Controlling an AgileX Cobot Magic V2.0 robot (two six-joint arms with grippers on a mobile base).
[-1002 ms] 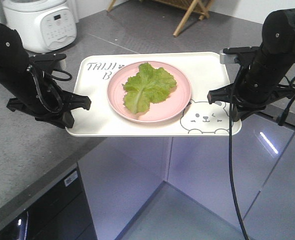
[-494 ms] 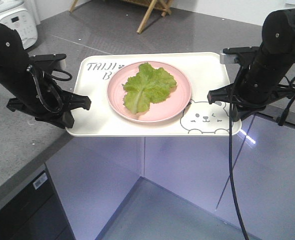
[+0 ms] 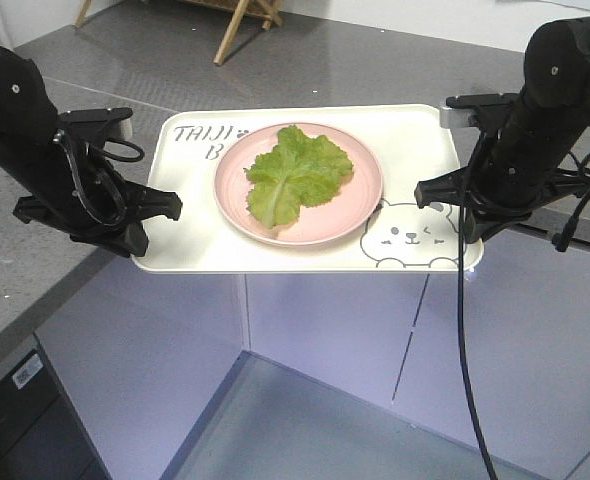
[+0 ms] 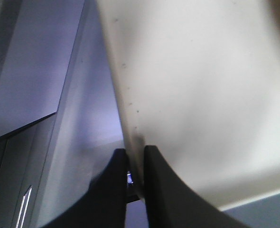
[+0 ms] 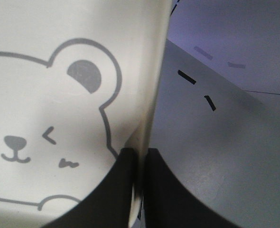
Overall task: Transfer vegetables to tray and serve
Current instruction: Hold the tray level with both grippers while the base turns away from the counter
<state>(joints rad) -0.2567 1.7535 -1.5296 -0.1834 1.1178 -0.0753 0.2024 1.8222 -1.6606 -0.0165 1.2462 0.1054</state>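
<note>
Grey kitchen countertop (image 3: 35,290) above pale cabinets (image 3: 325,330). The cream bear tray (image 3: 415,150) is held in mid-air, the left gripper (image 3: 153,222) pinching its left rim and the right gripper (image 3: 453,210) its right rim. A lettuce leaf (image 3: 297,172) lies on a pink plate (image 3: 360,200) at the tray's centre.

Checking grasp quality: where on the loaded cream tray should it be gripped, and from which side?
The raised rim at both short ends, each gripper coming in from above. The tray is wide and flat with the pink plate and lettuce at its centre, so opposed end pinches likely keep it level. The left gripper and right gripper pinch it there.
</note>
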